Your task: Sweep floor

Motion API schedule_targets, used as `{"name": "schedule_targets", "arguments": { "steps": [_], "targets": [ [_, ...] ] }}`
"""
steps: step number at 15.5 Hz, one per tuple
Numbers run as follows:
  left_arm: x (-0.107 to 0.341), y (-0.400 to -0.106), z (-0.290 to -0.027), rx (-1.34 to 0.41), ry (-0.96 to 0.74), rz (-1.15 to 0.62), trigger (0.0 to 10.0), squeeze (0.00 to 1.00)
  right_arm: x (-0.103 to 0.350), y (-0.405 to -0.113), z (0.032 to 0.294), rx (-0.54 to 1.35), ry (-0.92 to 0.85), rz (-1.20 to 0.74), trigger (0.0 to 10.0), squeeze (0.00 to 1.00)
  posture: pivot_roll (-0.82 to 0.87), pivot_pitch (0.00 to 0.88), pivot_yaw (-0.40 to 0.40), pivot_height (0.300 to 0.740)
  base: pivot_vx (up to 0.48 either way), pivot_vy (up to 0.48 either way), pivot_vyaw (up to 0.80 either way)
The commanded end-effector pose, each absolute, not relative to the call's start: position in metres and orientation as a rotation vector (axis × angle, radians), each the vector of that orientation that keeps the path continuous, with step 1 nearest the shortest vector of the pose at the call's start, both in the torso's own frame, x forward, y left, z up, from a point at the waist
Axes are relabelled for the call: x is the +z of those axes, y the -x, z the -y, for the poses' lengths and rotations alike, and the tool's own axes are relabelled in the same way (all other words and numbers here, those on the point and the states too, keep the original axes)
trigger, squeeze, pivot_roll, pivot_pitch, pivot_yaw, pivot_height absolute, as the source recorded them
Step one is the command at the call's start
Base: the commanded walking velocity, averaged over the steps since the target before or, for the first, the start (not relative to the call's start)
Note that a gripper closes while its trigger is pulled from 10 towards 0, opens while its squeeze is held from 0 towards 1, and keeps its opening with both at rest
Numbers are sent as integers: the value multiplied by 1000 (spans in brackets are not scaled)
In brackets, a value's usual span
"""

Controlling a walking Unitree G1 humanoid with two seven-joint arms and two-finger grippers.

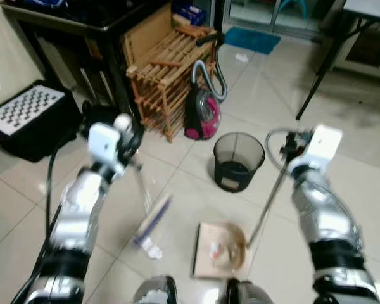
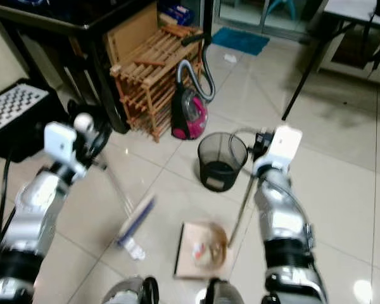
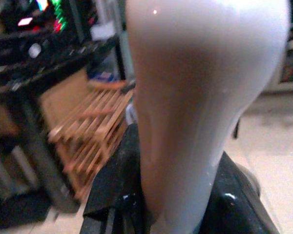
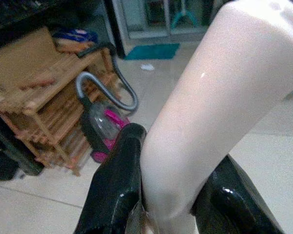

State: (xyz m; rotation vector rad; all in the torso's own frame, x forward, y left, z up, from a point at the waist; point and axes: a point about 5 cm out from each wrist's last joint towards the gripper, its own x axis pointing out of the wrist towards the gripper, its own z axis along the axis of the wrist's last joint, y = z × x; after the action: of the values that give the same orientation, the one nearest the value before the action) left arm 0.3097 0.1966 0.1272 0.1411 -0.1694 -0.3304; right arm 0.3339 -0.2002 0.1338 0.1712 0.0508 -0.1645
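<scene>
My left gripper (image 1: pixel 128 138) is shut on the thin handle of a broom, whose blue-bristled head (image 1: pixel 153 220) rests on the tiled floor. In the left wrist view a white handle grip (image 3: pixel 200 97) sits between the black fingers (image 3: pixel 112 195). To the right of the broom head lies a tan dustpan (image 1: pixel 206 253) holding a small heap of litter (image 1: pixel 220 248). Its long thin handle (image 1: pixel 267 202) rises to my right gripper (image 1: pixel 292 147), which is shut on it. The right wrist view has that white grip (image 4: pixel 210 122) clamped between the fingers (image 4: pixel 117 185).
A black mesh bin (image 1: pixel 239 161) stands just beyond the dustpan. Behind it are a pink vacuum cleaner (image 1: pixel 201 111) and a wooden rack (image 1: pixel 168 73) against a dark table (image 1: pixel 82 25). A checkerboard panel (image 1: pixel 28 104) lies at left, and a table leg (image 1: pixel 322 69) slants at right.
</scene>
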Motion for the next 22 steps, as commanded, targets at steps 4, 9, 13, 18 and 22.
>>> {"name": "schedule_targets", "arguments": {
  "steps": [4, 9, 13, 18, 22],
  "targets": [
    [134, -302, -200, -257, -155, 193, 10000, 0, 223, -338, 210, -78, -244, 86, 10000, 0, 21, 32, 59, 740, 0, 0, 0],
    [140, -305, -199, -218, -229, 209, 10000, 0, 281, -338, 217, -44, -316, 206, 10000, 0, 23, 19, 54, 740, 0, 0, 0],
    [141, -306, -192, -216, -227, 213, 10000, 0, 291, -343, 219, -92, -344, 311, 10000, 0, 30, 5, 55, 740, 331, 0, -309],
    [140, -308, -180, -236, -222, 220, 10000, 0, 296, -346, 214, -119, -404, 374, 10000, 0, 27, 0, 61, 740, 410, 0, -800],
    [141, -307, -182, -232, -221, 219, 10000, 0, 294, -350, 217, -162, -421, 379, 10000, 0, 27, 7, 56, 740, 429, 0, -127]
  ]
}}
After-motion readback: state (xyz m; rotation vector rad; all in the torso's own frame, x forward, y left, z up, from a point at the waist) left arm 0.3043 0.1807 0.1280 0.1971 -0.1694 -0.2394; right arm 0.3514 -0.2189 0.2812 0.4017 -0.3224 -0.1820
